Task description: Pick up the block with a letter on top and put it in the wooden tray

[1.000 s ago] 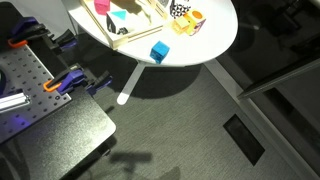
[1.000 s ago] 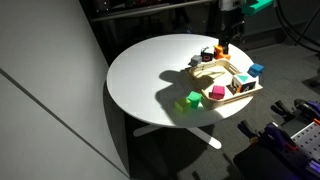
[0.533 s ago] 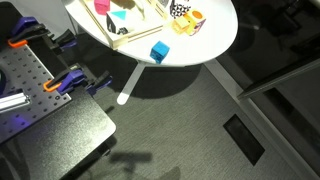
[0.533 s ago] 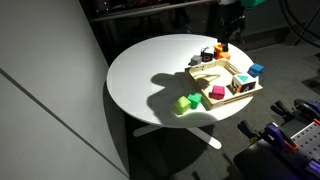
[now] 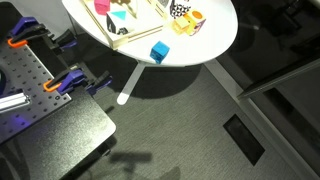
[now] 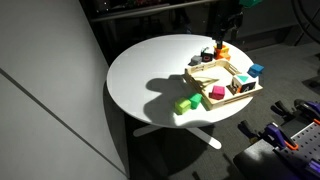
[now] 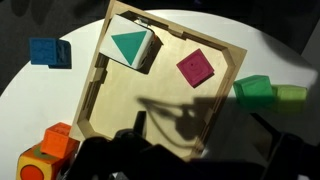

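The letter block [image 7: 128, 45] lies inside the tray [image 7: 150, 100], in the corner that is at the upper left in the wrist view, and it is close to the rim on two sides. Its top is pale with a green triangular mark and one side of it looks dark; I cannot tell if the mark is a letter. A magenta block [image 7: 195, 68] lies also in the tray, near the neighbouring corner and apart from the letter block. Outside the tray, on the white round counter [image 7: 270, 60], a green block [image 7: 255, 90] sits just beside one rim, a blue cube [image 7: 48, 52] lies near the opposite side, and an orange block [image 7: 58, 140] is near a further corner. In an exterior view the tray [image 6: 208, 75] is near the edge of the counter [image 6: 150, 70], and the fingers [image 6: 225, 30] hang high above its far side. They are small and dark there, but in the wrist view two dark fingers show wide apart at the bottom edge, so I can tell they are spread. In an exterior view a black-and-white dotted piece [image 5: 179, 11] stands behind the blue cube [image 5: 159, 52].
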Controlling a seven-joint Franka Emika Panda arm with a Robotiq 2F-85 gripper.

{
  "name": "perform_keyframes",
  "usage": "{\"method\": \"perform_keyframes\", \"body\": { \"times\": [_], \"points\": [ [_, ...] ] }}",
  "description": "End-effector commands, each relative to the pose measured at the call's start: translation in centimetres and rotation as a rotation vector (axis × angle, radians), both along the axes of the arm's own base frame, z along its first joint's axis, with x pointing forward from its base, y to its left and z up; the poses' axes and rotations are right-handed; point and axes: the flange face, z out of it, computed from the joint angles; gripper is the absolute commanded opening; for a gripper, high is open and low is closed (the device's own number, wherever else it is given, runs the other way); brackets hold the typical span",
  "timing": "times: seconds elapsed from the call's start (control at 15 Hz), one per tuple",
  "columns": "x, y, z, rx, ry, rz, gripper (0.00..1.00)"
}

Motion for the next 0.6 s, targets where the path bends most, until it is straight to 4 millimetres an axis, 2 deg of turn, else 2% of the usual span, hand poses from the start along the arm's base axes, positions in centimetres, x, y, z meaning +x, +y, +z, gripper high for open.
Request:
{"method": "perform_keyframes", "body": {
  "times": [0.0,0.53],
  "points": [
    [-0.11,0.03,0.07,0.001,-0.008,-0.001,1.00],
    [-0.49,-0.03,0.03,0.001,-0.015,-0.002,1.00]
  ]
}}
